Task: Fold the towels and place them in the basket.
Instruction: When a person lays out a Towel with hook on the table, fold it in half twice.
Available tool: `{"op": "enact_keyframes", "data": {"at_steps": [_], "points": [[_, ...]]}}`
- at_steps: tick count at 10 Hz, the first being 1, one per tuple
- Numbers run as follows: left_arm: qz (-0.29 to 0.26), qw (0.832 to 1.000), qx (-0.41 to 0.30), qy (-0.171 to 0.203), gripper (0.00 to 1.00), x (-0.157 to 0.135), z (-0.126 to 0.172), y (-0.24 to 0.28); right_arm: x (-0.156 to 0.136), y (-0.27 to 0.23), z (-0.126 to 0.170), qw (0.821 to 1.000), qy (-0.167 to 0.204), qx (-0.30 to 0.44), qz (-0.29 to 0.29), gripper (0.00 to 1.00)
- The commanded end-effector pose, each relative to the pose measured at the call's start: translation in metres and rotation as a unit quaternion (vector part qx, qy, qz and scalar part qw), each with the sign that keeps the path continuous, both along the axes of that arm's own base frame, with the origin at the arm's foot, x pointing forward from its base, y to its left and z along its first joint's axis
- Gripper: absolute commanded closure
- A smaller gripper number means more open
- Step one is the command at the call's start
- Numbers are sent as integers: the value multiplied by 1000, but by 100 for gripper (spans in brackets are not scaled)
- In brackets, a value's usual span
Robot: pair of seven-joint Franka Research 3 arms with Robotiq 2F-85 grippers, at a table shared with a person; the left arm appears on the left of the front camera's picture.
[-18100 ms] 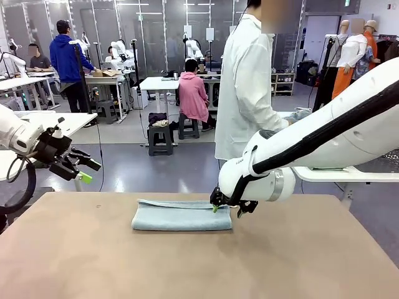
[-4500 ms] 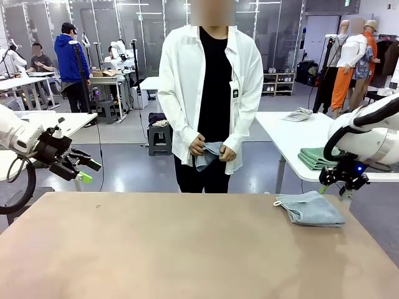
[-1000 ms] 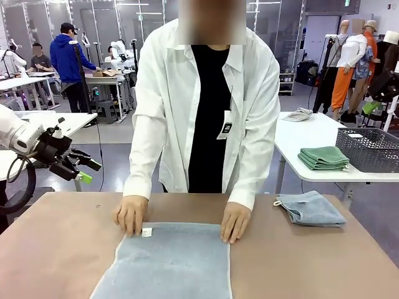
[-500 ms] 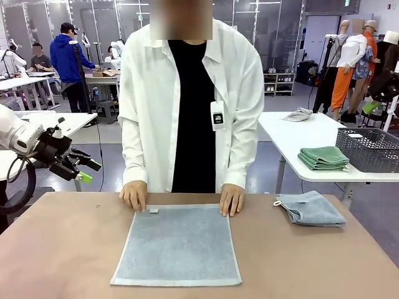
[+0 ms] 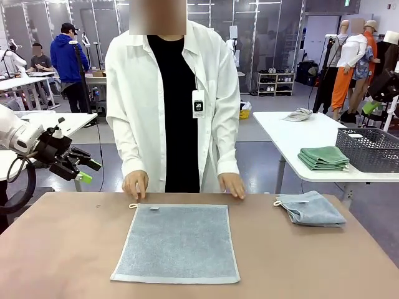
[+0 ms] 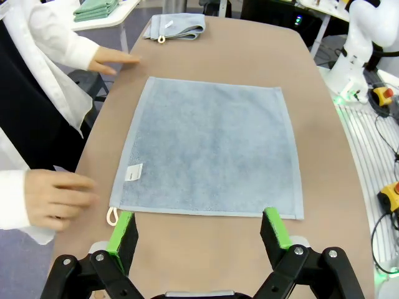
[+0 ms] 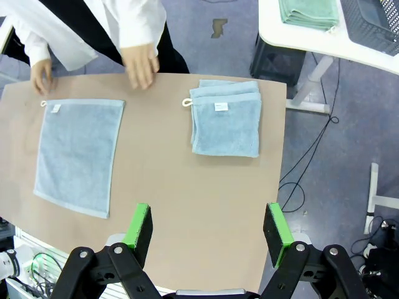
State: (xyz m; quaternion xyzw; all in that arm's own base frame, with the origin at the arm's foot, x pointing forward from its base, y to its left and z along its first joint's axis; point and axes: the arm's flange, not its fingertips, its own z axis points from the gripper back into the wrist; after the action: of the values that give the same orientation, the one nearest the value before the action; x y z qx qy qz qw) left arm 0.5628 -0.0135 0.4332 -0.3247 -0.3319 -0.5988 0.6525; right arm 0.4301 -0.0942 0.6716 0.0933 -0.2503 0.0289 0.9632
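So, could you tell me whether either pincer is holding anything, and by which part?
Nothing is held: left pincer and right pincer hang open, clear of the flat towel and folded towel.

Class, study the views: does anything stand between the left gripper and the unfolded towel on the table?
Nothing visible does. The left gripper, jaws open, looks straight at the unfolded towel across bare table. The person's hands rest beyond its far edge, off the cloth.

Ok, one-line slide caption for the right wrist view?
Open right gripper above the table: flat towel, folded towel, a person's hand at the edge.
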Motion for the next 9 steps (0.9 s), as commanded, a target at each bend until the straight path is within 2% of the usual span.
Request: {"op": "enact_keyframes", "data": {"at_steps": [1, 3, 5, 6, 8, 9], "points": [[-1, 1000, 0, -1, 0, 0, 1, -1, 2, 1, 3, 1000, 2, 2, -5, 11], [0, 1000, 0, 0, 1, 0, 0, 0, 0, 0, 0, 1000, 0, 0, 0, 11], [22, 996, 71, -44, 0, -22, 43, -21, -6, 41, 12, 995, -26, -33, 89, 11], [29, 990, 130, -53, 0, -45, 70, -40, -17, 71, 16, 986, -54, -39, 151, 11], [24, 976, 198, -88, 0, -84, 96, -83, -39, 133, 7, 950, -101, -70, 286, 11], [14, 970, 222, -102, 0, -99, 101, -104, -50, 164, 0, 921, -136, -83, 356, 11]]}}
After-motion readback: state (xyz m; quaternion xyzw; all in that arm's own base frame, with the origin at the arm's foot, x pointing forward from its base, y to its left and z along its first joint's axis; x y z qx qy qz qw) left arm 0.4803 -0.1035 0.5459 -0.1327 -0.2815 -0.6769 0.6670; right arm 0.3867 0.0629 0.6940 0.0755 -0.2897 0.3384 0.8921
